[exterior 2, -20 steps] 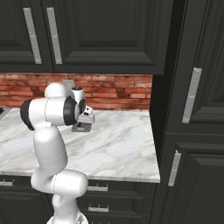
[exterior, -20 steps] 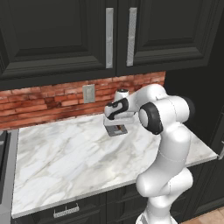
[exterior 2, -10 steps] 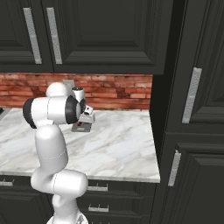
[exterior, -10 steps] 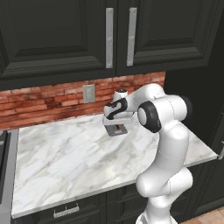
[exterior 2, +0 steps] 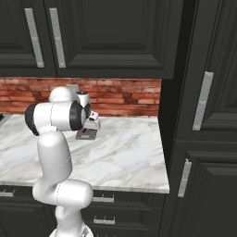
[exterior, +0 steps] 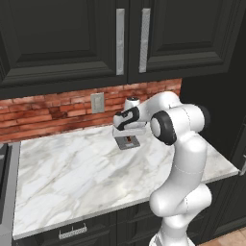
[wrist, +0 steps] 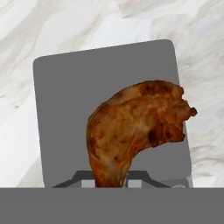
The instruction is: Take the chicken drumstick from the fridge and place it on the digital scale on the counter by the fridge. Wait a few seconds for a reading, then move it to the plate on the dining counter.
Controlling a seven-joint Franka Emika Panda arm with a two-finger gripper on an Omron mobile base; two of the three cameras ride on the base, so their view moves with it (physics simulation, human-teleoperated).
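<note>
My gripper (wrist: 111,183) clamps the chicken drumstick (wrist: 135,127) just over the digital scale (wrist: 65,109); release, weighing and the plate remain.

A white, grey-veined marble counter (exterior: 86,178) carries a thin dark-grey digital scale (wrist: 78,100) lying flat near its back edge, at twelve o'clock.
</note>
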